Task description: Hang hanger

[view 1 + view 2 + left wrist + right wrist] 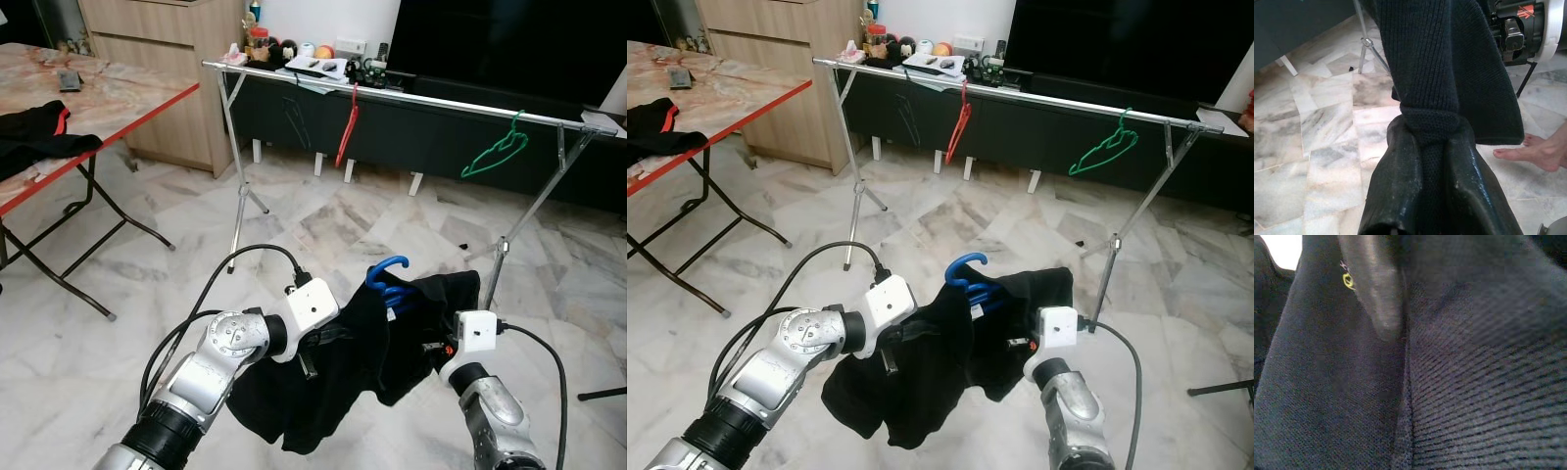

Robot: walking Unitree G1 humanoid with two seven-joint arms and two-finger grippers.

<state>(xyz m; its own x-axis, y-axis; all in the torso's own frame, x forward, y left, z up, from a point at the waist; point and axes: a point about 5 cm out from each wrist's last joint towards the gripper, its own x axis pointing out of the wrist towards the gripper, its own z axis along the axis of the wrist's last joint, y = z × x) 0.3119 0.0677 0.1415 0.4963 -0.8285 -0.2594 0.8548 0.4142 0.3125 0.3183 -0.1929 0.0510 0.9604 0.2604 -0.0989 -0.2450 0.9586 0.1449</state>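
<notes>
A black knit garment (333,387) hangs on a blue hanger whose hook (389,270) sticks up above the cloth, low in front of me between both arms. In the left wrist view my left gripper (1430,129) is shut on a bunched fold of the garment. My right gripper (434,350) holds the other side of the garment, and one of its fingers (1376,293) presses into the cloth. A silver clothes rail (421,99) stands ahead across the room, well above and beyond the blue hanger.
On the rail hang a thin black hanger (297,122), a red hanger (347,127) and a green hanger (495,152). A folding table (108,103) with dark clothing (34,132) stands at left. A person's bare foot (1533,152) rests on the marble floor nearby.
</notes>
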